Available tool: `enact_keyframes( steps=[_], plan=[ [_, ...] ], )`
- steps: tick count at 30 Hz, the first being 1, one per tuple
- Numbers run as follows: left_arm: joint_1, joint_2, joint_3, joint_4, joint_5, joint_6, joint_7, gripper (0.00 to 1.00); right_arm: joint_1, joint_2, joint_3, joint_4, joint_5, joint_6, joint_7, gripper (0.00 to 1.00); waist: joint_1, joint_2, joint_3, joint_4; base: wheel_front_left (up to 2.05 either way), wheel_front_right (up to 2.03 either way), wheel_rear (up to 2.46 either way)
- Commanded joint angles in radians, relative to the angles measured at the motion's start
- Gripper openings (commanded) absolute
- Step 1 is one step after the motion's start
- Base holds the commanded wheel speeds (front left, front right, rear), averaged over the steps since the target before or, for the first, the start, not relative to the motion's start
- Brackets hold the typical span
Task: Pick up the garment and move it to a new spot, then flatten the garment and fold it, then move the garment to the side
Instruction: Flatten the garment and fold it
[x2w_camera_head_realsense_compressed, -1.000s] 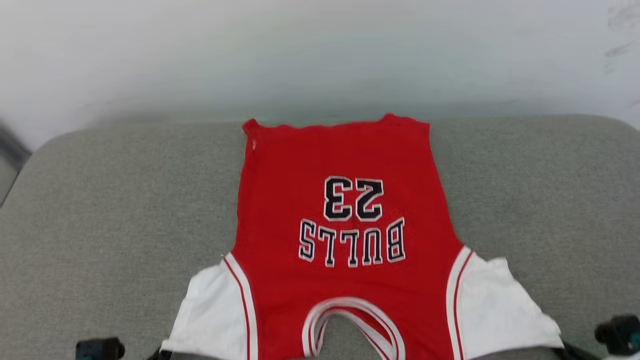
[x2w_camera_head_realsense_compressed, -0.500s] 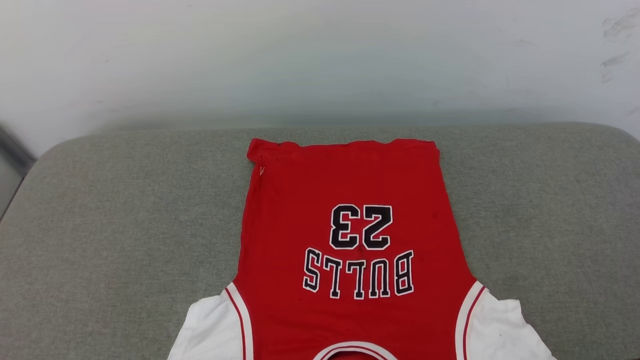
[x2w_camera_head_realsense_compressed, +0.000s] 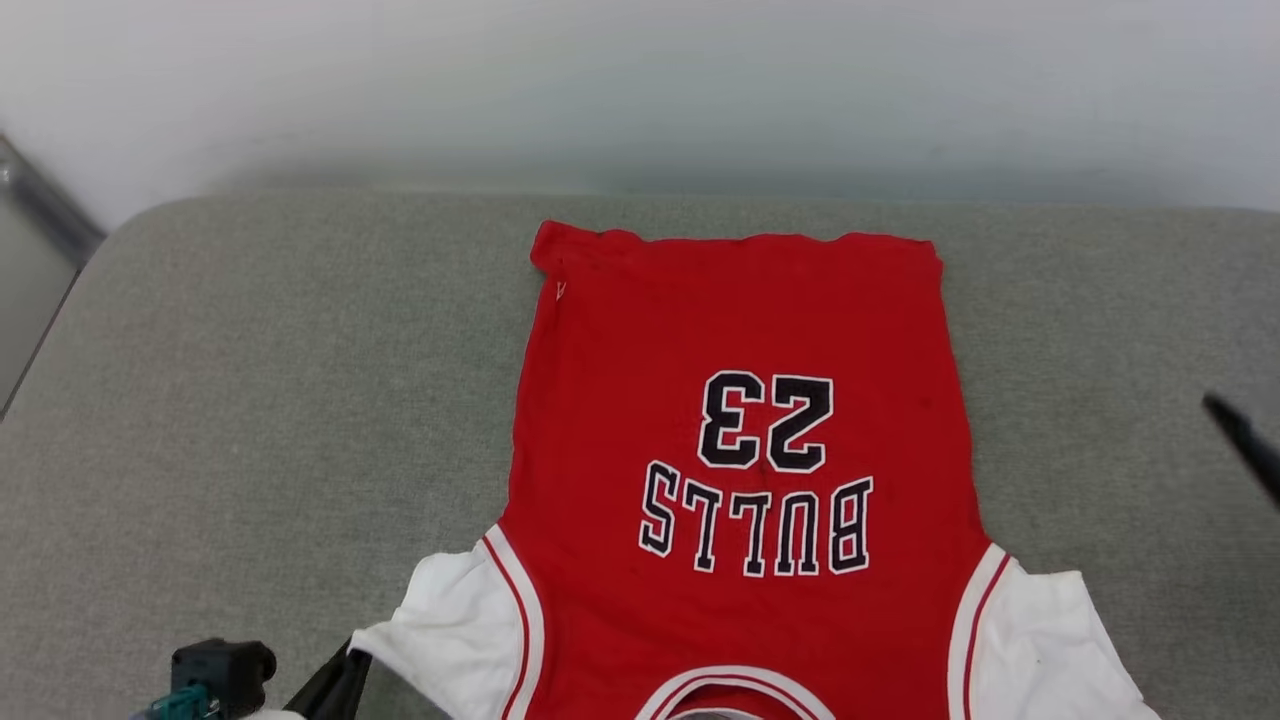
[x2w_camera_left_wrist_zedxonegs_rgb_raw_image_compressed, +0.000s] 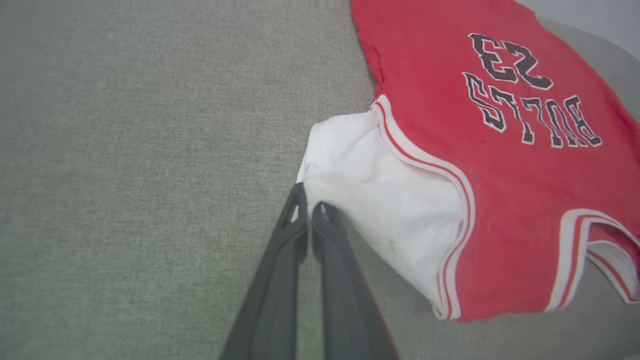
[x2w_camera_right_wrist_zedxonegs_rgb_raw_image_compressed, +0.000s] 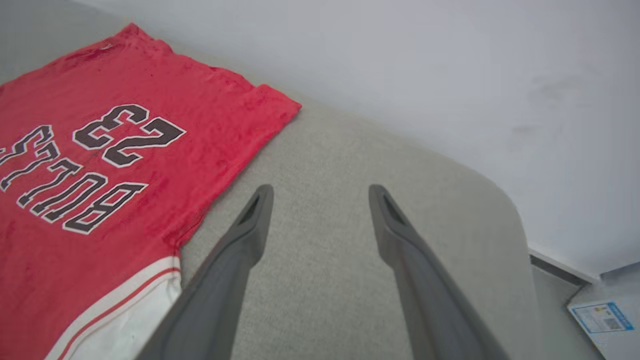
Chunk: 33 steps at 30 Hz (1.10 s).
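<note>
Over the right part of the grey woven upholstered cushion (x2w_camera_head_realsense_compressed: 250, 400), the right gripper (x2w_camera_right_wrist_zedxonegs_rgb_raw_image_compressed: 321, 194) is now seen with its two dark fingers spread wide and nothing between them. A second ago it was closed at the corner of the near right white sleeve (x2w_camera_head_realsense_compressed: 1050, 630), which has since been let go and left lying flat. The left gripper (x2w_camera_left_wrist_zedxonegs_rgb_raw_image_compressed: 309, 205) is kept clenched on the edge of the near left white sleeve (x2w_camera_left_wrist_zedxonegs_rgb_raw_image_compressed: 370, 185). The laying-out is therefore judged almost done, with flattening and folding still to come. The red basketball jersey with white short sleeves and striped trim (x2w_camera_head_realsense_compressed: 740, 330) is spread face up at the cushion's middle. Its hem is turned toward the far wall (x2w_camera_head_realsense_compressed: 600, 80) and its collar is nearest. "23" and "BULLS" are read upside down, and few wrinkles are seen.
</note>
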Motion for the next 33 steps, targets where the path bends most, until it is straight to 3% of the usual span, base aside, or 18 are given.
enact_keyframes(
  steps=[1, 5, 8, 16, 19, 25, 33],
  plan=[
    [-0.032, -0.005, 0.005, -0.014, 0.019, 0.007, -0.004, 0.0, -0.061, -0.013, -0.039, -0.04, -0.018, -0.001, 0.031, 1.0, -0.0001, 0.0, 0.053, 0.036, 0.0, 0.0, 0.0],
    [-0.088, -0.028, 0.011, -0.048, 0.066, 0.013, -0.006, 0.0, -0.247, -0.009, -0.12, -0.127, -0.011, -0.001, 0.167, 1.0, -0.0001, 0.0, 0.143, 0.082, 0.0, 0.0, 0.0],
    [-0.135, -0.051, 0.016, -0.073, 0.101, 0.011, -0.008, 0.0, -0.401, -0.021, -0.097, -0.14, -0.008, -0.001, 0.332, 1.0, -0.0001, 0.0, 0.225, 0.119, 0.0, 0.0, 0.0],
    [-0.225, -0.12, 0.024, -0.088, 0.176, -0.002, -0.012, 0.0, -0.801, 0.034, 0.038, 0.013, 0.063, -0.001, 0.885, 1.0, -0.0001, 0.0, 0.385, 0.206, 0.0, 0.0, 0.0],
    [-0.247, -0.142, 0.028, -0.092, 0.202, -0.003, -0.012, 0.0, -0.898, 0.066, 0.067, 0.074, 0.04, -0.001, 1.052, 1.0, -0.0001, 0.0, 0.429, 0.231, 0.0, 0.0, 0.0],
    [-0.281, -0.184, 0.033, -0.105, 0.246, -0.016, -0.013, 0.0, -0.997, 0.103, 0.081, 0.185, -0.049, -0.001, 1.183, 1.0, -0.0001, 0.0, 0.51, 0.278, 0.0, 0.0, 0.0],
    [-0.312, -0.225, 0.025, -0.101, 0.29, -0.035, -0.011, 0.0, -0.94, 0.116, 0.106, 0.262, -0.099, -0.001, 1.206, 1.0, -0.0001, 0.0, 0.589, 0.316, 0.0, 0.0, 0.0]
  ],
)
